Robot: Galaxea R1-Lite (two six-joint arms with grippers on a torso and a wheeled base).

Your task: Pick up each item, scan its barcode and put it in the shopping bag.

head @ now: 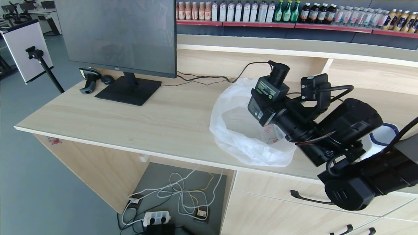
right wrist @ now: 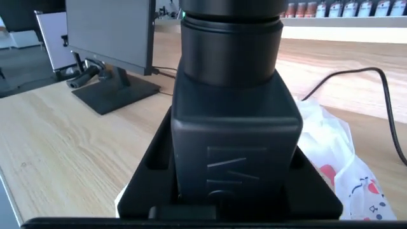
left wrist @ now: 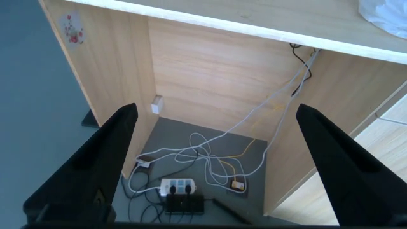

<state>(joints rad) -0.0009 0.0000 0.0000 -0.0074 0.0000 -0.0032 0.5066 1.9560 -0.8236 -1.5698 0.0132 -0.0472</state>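
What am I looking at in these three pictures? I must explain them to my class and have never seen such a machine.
This is a two-armed robot at a shop counter. The wide picture comes from a camera on its head; the other two from cameras on its wrists. On the light wooden counter lie a crumpled white plastic shopping bag, a black flat monitor and a dark handheld barcode scanner. The right gripper is shut on a dark grey boxy bottle with a black cap, raised close to the bag. The left gripper hangs open before the counter, facing white cables under it.
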